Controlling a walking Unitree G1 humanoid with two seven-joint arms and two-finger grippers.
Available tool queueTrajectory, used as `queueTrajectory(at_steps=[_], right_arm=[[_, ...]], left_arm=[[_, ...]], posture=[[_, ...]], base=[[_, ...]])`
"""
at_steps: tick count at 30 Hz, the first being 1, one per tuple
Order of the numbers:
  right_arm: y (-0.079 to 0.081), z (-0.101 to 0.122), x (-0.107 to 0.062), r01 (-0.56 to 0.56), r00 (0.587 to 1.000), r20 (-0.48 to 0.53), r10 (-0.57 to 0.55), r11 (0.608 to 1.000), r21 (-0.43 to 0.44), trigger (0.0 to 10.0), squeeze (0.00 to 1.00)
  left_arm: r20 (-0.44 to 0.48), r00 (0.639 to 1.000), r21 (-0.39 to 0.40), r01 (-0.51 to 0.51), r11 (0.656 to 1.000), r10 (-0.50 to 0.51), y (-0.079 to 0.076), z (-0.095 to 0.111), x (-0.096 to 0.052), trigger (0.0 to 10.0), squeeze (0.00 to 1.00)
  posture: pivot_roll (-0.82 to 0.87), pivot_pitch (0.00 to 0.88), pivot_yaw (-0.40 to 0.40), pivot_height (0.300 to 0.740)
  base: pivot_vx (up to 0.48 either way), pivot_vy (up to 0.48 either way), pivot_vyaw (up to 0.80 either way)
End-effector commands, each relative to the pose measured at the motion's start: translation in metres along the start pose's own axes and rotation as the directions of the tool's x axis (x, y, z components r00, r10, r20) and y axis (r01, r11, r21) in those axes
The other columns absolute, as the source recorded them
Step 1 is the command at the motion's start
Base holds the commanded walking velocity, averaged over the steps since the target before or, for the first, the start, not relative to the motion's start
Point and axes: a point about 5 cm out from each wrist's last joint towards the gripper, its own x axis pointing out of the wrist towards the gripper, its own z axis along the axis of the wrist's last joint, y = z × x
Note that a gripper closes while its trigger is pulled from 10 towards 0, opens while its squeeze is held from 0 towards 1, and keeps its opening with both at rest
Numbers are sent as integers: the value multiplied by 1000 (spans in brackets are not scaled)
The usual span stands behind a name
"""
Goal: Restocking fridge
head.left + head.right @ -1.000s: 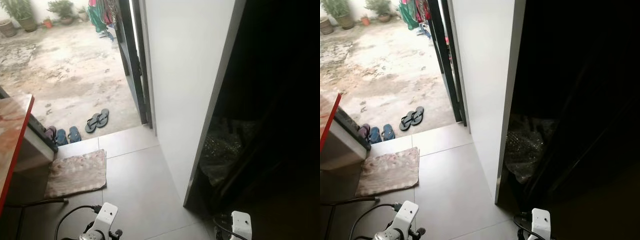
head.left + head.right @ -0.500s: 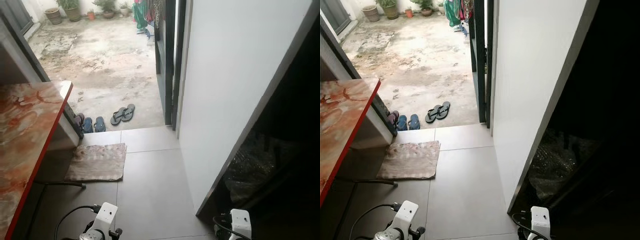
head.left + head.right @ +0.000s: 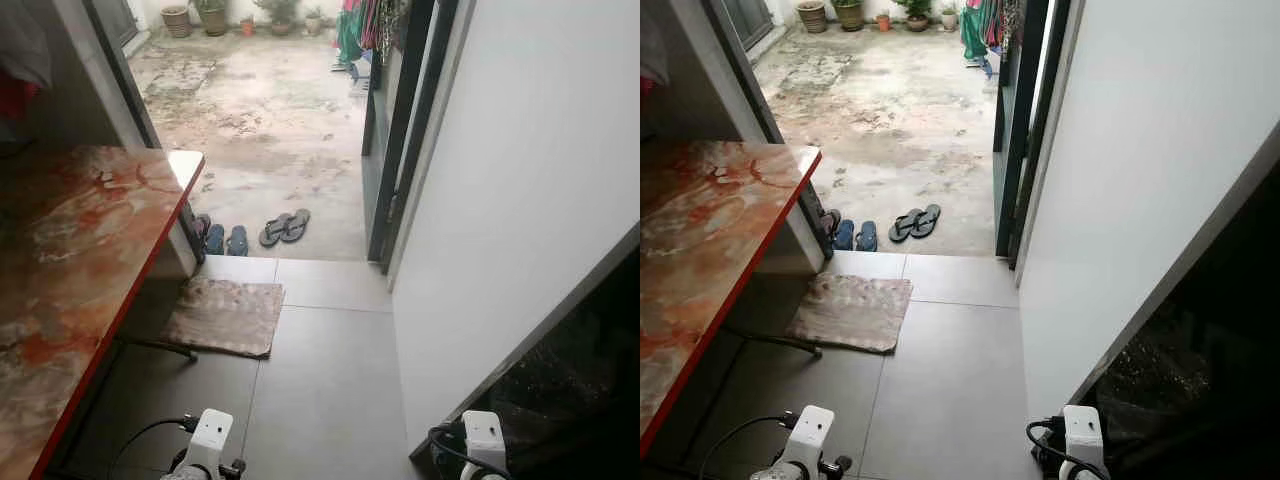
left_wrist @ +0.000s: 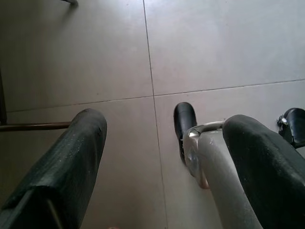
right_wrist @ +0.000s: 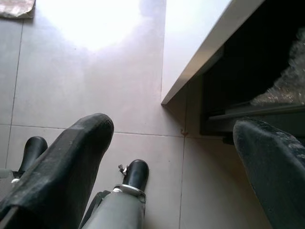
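Turning to our left, we bring the marbled table (image 3: 70, 270) much further into view than a second ago, and the white panel (image 3: 520, 210) on our right slides toward the edge; nothing in the room itself has shifted, only our whole body. For restocking the fridge that means we are still searching: we cannot tell whether the white panel and the dark recess (image 3: 1200, 380) behind it belong to the fridge, and no groceries are in sight.

Both arms hang low. The left gripper (image 4: 162, 157) has its two fingers spread wide with nothing between them, and so does the right gripper (image 5: 174, 157), both over bare floor.

The table top is glossy, red-orange veined stone with a thin red edge. The floor (image 3: 320, 370) is large matte grey tiles. A worn, mottled doormat (image 3: 225, 316) lies flat by the threshold, with pairs of rubber sandals (image 3: 280, 228) just outside on rough, stained concrete. Something crinkled and glittery sits in the dark recess.
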Motion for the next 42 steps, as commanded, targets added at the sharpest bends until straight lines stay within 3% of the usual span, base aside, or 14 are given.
queueTrajectory(at_steps=[1,3,9,11,14,24,32,42], right_arm=[[-6,-8,-3,-13,1000,-10,12,999,-31,10000,0],[-9,-12,-4,-15,1000,-16,14,999,-38,10000,0],[-41,-46,-21,9,997,-81,-14,998,-66,10000,0],[-44,-52,-24,12,996,-92,-18,998,-63,10000,0],[-43,-57,-25,12,995,-100,-18,998,-54,10000,0],[-20,-67,-24,-3,992,-126,2,1000,-9,10000,0],[-27,-83,-31,26,985,-170,-22,999,21,10000,0],[-21,-74,-27,21,990,-141,-17,1000,22,10000,0]], left_arm=[[-13,1000,-5,-11,1000,11,3,-3,-1,10000,0],[-13,1000,-4,-11,1000,11,3,-3,-1,10000,0],[-14,1000,-13,-28,1000,28,8,-3,-1,10000,0],[-14,999,-14,-30,999,30,8,-2,-1,10000,0],[-13,999,-12,-30,999,30,9,-2,-1,10000,0],[-12,1000,3,-27,1000,27,10,-3,-1,10000,0],[-18,999,15,-29,999,30,13,-6,-2,10000,0],[-14,1000,21,-23,1000,23,12,-5,-2,10000,0]], posture=[[25,66,-21,740],[25,66,-21,740],[35,70,-19,740],[34,70,-14,740],[36,74,-6,740],[41,77,12,740],[44,78,23,740],[45,83,29,740]], base=[[0,0,794],[0,0,794],[0,0,796],[0,0,800],[0,0,800],[0,0,800],[0,0,800],[0,0,800]])
